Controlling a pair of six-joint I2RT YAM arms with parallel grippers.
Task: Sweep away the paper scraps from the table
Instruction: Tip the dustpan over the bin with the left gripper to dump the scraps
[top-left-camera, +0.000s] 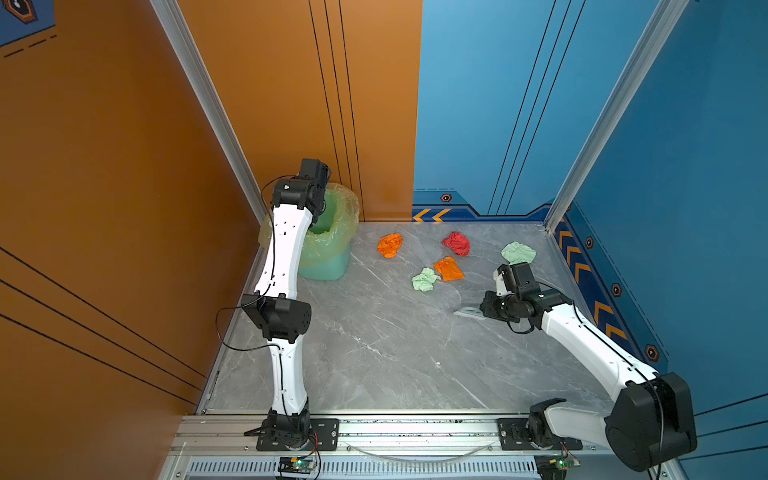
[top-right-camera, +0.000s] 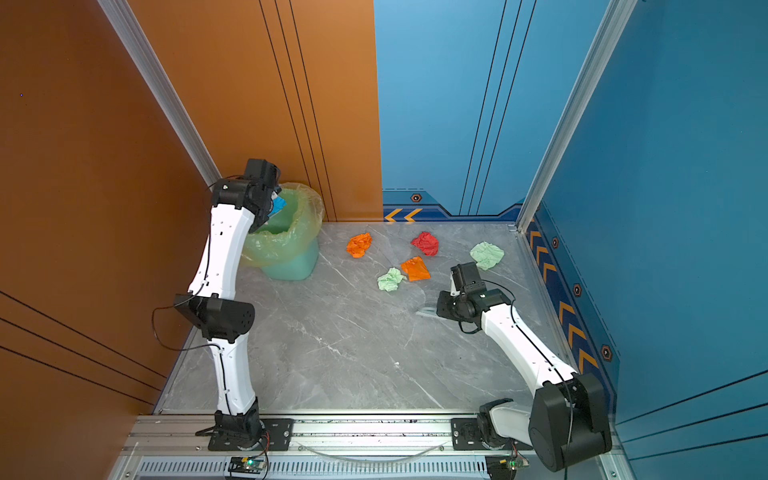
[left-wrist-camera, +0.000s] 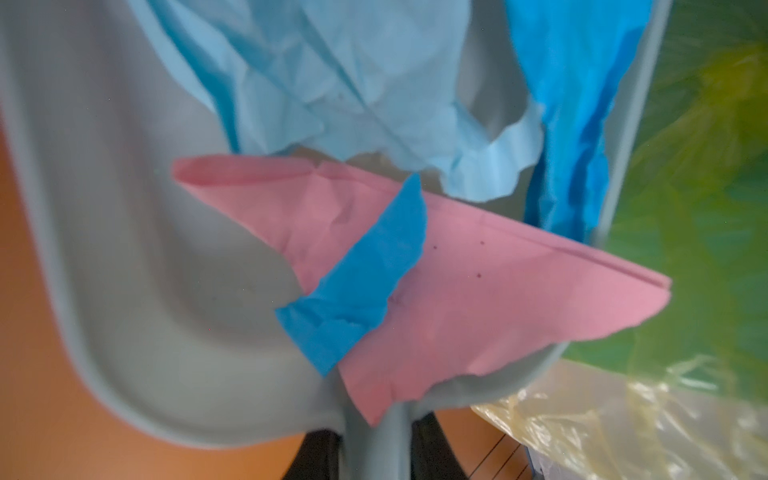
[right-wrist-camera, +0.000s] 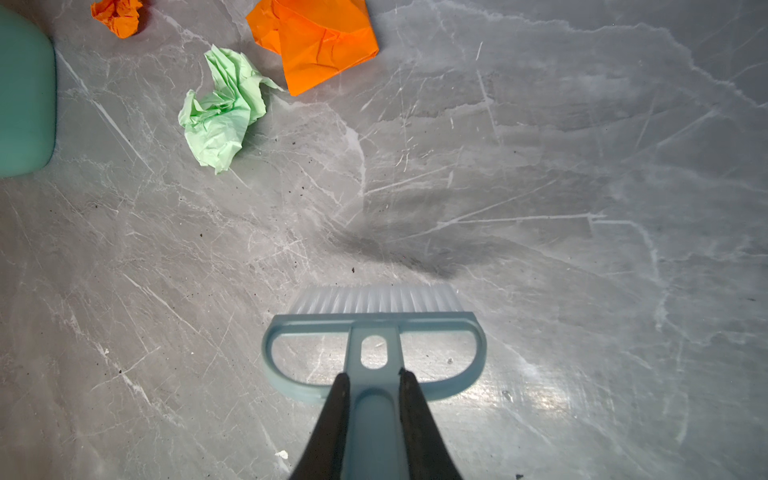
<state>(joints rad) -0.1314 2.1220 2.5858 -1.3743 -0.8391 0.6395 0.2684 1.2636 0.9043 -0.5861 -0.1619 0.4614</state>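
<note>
Several paper scraps lie at the back of the table (top-left-camera: 374, 353): a crumpled orange one (top-left-camera: 390, 245), a red one (top-left-camera: 456, 243), two pale green ones (top-left-camera: 518, 252) (top-left-camera: 424, 279) and a flat orange one (top-left-camera: 449, 269). My left gripper (left-wrist-camera: 376, 436) is shut on the handle of the pale blue dustpan (left-wrist-camera: 124, 249), held over the bin. A pink scrap (left-wrist-camera: 478, 291), a blue scrap (left-wrist-camera: 361, 291) and a light blue scrap (left-wrist-camera: 353, 83) lie in the pan. My right gripper (right-wrist-camera: 374, 382) is shut on the brush (right-wrist-camera: 374, 324), bristles low over bare table, short of the scraps.
The green bin (top-left-camera: 328, 253) with its yellowish liner (top-left-camera: 347, 208) stands at the back left corner, partly hidden by my left arm. Aluminium rails edge the table, with orange and blue walls close behind and at both sides.
</note>
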